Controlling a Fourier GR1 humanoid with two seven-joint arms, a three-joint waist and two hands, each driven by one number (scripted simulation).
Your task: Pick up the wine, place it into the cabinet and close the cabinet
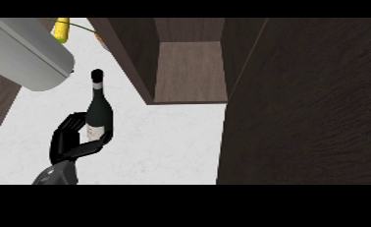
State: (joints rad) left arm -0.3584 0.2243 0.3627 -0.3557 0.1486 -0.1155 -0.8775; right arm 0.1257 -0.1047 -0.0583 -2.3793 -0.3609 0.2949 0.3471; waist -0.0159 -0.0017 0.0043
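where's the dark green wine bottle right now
In the head view the dark green wine bottle stands at left on the white counter, gripped by the black left hand, just left of the open dark wood cabinet.

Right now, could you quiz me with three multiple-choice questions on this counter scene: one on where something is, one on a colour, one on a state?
1. Where is the bottle?
A. inside the cabinet
B. in the hand, left of the cabinet
C. lying flat on the counter

2. What colour is the counter?
A. white
B. red
C. black

3. What state is the cabinet in?
A. shut
B. open, with the bottle inside
C. open, with nothing showing inside

Answers:
1. B, the fingers of the left hand curl round the bottle's lower body, out in front of the cabinet's left wall.
2. A, the bare top around the hand is white.
3. C, its door stands swung out at the right and the wooden shelf shows bare.
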